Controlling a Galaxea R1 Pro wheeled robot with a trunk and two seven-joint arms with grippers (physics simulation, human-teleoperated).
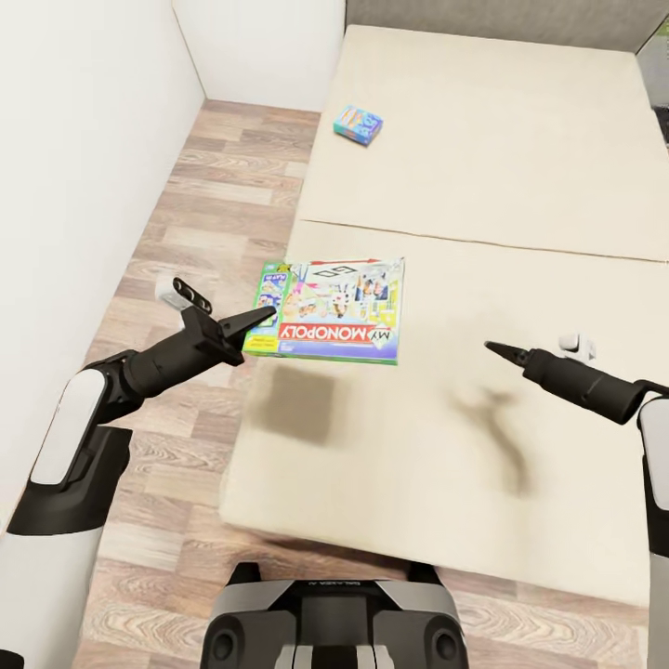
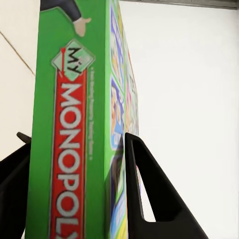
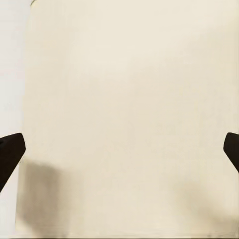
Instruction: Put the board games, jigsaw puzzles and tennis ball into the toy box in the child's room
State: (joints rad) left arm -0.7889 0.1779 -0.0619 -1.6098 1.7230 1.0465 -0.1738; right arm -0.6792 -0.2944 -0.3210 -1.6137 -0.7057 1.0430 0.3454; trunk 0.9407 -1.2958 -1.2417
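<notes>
Beige bed [image 1: 520, 186] below: "MY MONOPOLY" [image 1: 327, 311] is pinched edgewise by the left pincer [image 1: 249, 323]; level carriage is advised. Right pincer [image 1: 497, 350] is spread, empty.

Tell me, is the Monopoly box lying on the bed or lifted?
Lifted. The left gripper clamps the Monopoly box's edge, and its shadow falls separately on the bed below.

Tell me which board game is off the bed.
The large green-edged MY MONOPOLY box, gripped by the left gripper. The small light-blue game lies flat by the headboard.
</notes>
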